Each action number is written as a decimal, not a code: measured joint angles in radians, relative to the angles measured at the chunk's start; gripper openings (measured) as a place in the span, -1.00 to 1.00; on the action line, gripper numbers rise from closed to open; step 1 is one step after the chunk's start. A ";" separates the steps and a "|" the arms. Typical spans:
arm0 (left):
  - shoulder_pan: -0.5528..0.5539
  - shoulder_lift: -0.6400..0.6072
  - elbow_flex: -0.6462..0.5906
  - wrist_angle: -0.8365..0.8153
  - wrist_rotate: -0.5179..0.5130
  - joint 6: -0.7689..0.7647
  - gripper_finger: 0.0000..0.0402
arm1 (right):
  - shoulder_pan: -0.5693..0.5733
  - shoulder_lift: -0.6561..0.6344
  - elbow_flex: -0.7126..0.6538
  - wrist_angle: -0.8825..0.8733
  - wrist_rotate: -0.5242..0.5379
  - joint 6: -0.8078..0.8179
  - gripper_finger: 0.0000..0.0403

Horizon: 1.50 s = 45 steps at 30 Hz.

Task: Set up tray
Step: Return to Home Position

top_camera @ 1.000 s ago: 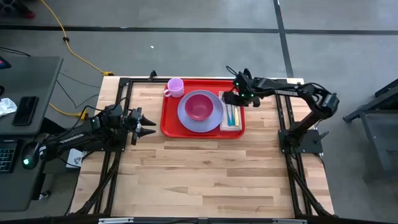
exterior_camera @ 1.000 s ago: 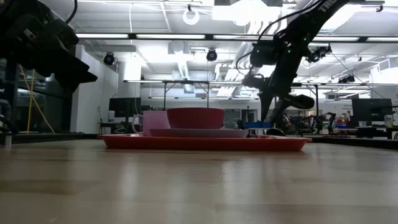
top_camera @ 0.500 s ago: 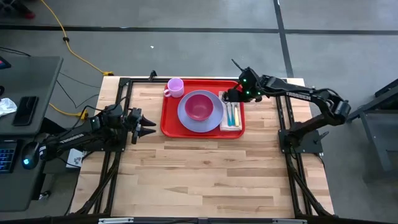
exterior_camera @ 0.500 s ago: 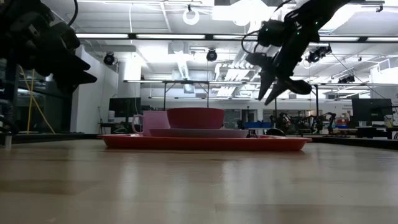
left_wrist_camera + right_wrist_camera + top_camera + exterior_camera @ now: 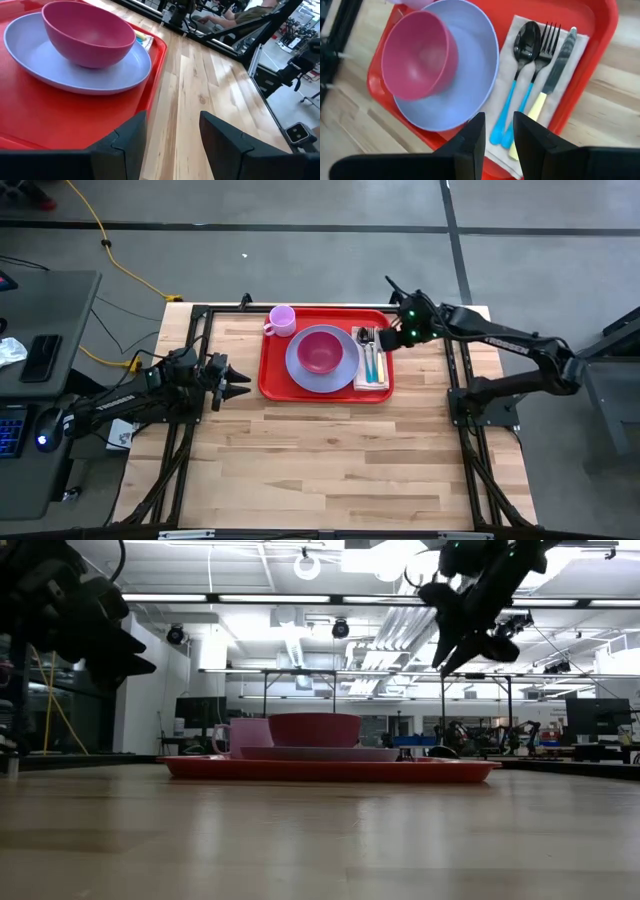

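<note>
Tray's laid, so this is just the retreat: take the right pincer (image 5: 498, 125) straight up first, then back toward its own base, and don't sweep low over the cutlery. Its fingers stand slightly apart with nothing between them, so there's nothing to drag along. The tray (image 5: 272, 370) sits on the counter (image 5: 330, 450) directly below that pincer. The napkin (image 5: 506, 75) with spoon (image 5: 529, 39), fork (image 5: 547, 37) and knife (image 5: 559, 65) is right under the fingertips, and the plate (image 5: 470, 85) and bowl (image 5: 417, 55) lie just beyond. In the low view the pincer hangs well above the tray, angled down, arm stretched out. The left pincer (image 5: 172, 117) waits well above the table beside the tray's other short side, fingers apart, empty.
</note>
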 joint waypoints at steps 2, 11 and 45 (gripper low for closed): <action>0.000 0.000 0.000 0.000 0.000 -0.026 0.05 | 0.036 -0.029 0.000 -0.020 0.039 -0.019 -0.61; 0.000 0.000 0.000 0.000 0.059 -0.135 0.05 | 0.253 -0.134 0.000 -0.054 0.269 -0.002 -0.61; 0.000 0.000 0.000 0.131 0.235 -0.015 0.05 | 0.466 -0.640 -0.489 0.181 0.334 0.007 -0.61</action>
